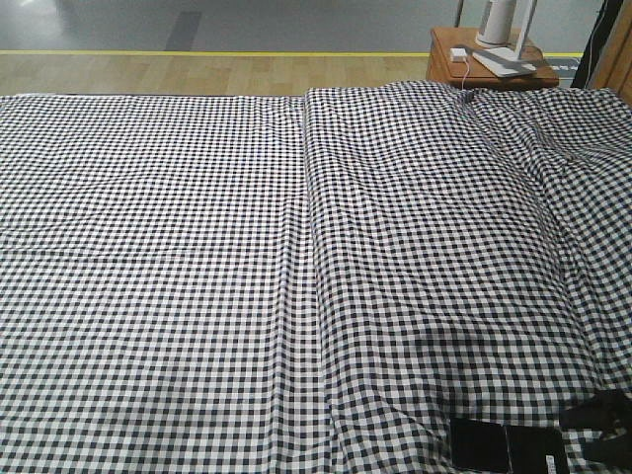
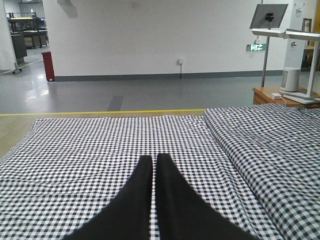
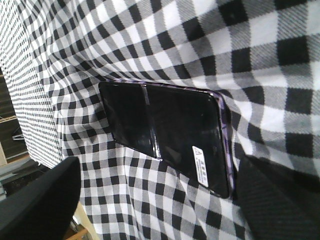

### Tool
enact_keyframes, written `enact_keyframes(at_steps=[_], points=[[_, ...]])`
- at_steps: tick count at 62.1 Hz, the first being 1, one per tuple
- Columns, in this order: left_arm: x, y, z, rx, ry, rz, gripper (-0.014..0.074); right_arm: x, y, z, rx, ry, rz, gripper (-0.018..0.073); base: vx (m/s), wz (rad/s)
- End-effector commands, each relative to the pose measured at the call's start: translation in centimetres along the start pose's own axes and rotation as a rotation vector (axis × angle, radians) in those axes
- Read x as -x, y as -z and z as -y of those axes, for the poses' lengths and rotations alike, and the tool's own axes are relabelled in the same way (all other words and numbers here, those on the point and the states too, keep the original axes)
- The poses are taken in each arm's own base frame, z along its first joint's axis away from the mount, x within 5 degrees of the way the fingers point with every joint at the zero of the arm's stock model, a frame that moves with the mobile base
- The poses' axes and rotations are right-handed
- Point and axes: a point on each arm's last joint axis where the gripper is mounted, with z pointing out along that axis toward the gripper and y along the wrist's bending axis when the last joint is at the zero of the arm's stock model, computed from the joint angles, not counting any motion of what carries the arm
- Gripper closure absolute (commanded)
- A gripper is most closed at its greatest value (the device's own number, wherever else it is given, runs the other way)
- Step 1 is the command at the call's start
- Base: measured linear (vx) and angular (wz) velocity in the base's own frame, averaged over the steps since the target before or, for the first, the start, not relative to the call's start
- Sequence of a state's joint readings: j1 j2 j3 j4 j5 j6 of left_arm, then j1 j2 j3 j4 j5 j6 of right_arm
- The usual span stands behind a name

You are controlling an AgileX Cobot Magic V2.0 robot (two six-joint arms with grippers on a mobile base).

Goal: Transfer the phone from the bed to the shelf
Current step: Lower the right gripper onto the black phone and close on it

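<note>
Right gripper (image 3: 157,167) is standing apart, its fingers reaching toward the phone (image 3: 165,132), which is lying flat on the bed (image 1: 197,247), near right corner. We are advising a low, level approach, since the soft sheet is giving underneath. Left gripper (image 2: 152,162) is pressed together. 1 side table (image 1: 474,64) is sitting beyond. We are not seeing the shelf.

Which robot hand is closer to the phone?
Right. The right gripper is open, a finger on each side of the phone on the bed. The left gripper is shut, with no phone in its view.

Soft even light; glare on phone (image 3: 165,132)
</note>
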State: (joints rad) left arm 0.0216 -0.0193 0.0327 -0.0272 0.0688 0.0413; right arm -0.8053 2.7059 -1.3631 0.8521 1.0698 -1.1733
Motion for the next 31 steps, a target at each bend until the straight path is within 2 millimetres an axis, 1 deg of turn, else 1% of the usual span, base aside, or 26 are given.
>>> enact_keyframes(at_steps=[1,31], points=[[1.6,0.2,0.0,0.002,0.019,0.107,0.0595,0.9,1.5,-1.3,0.05,0.045,0.024,-0.0033,0.0,0.0],[1.6,0.2,0.0,0.002,0.019,0.107,0.0595,0.1,-1.1,0.5,0.106,0.041,0.031,-0.0033,0.0,0.0]])
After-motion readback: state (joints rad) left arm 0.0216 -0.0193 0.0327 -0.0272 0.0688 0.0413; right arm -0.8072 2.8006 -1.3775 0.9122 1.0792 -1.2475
